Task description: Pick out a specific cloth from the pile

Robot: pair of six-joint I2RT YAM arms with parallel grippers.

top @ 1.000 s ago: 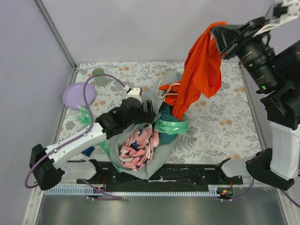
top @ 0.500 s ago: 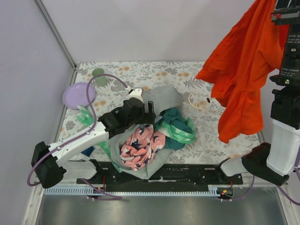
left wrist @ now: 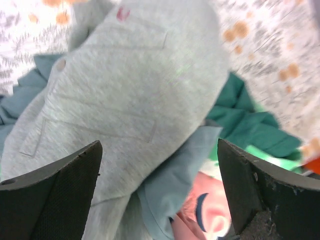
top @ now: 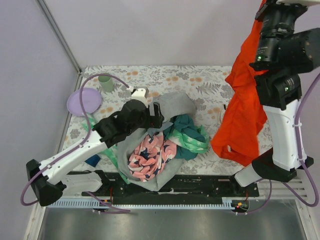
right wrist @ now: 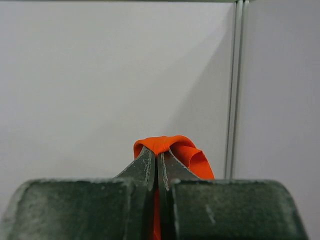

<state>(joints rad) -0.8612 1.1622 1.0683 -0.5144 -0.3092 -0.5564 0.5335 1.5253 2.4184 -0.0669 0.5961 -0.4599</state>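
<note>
**A:** What fills most of the view?

**B:** The table (top: 150,75), covered in a floral print. On it, left of centre and toward the arms, sits the pile (top: 160,145). A grey garment (top: 175,102) wraps most of it, with a pink patterned piece (top: 150,157) at the near side, and a teal piece (top: 187,125) and a mint green piece (top: 197,142) on its right.

**A:** And where is the cloth?

**B:** The cloth (top: 242,115) is off the pile altogether. It hangs as one long orange-red drape over the right side of the table, alongside the raised right arm (top: 282,130). I think it is held that high so its whole length clears the heap and drags nothing else along. From above I can't tell whether its lower hem touches the table.

**A:** What has hold of it?

**B:** The right gripper (right wrist: 157,162). Its jaws are pinched fully together on a fold of the fabric, which bulges out just above the tips. A thin, floppy cloth would slip from anything looser, so the tight pinch makes sense.

**A:** The other one?

**B:** The left gripper (left wrist: 160,190) has its jaws spread wide with nothing between them. It is poised over the grey garment, probably so it can keep the rest of the pile in place.

**A:** Anything smaller?

**B:** A purple plate (top: 84,100) and a green cup (top: 106,83) at the far left, well apart from the cloth.
</note>
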